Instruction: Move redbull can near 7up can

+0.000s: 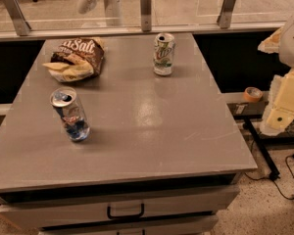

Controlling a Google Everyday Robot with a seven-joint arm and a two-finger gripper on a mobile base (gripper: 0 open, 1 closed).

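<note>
The redbull can (71, 114) is slim and silver with blue patches. It stands on the front left of the grey table (152, 126), upright. The 7up can (163, 54) is white with green lettering and stands upright at the back of the table, right of centre. The two cans are far apart. My gripper (283, 104) is a cream-coloured shape at the right edge of the view. It is off the table, well to the right of both cans, and holds nothing that I can see.
A brown chip bag (77, 58) lies at the back left of the table, behind the redbull can. A glass barrier with metal posts (146, 9) runs behind the table. A roll of tape (253, 94) sits on a ledge to the right. Drawers (125, 210) are below the table front.
</note>
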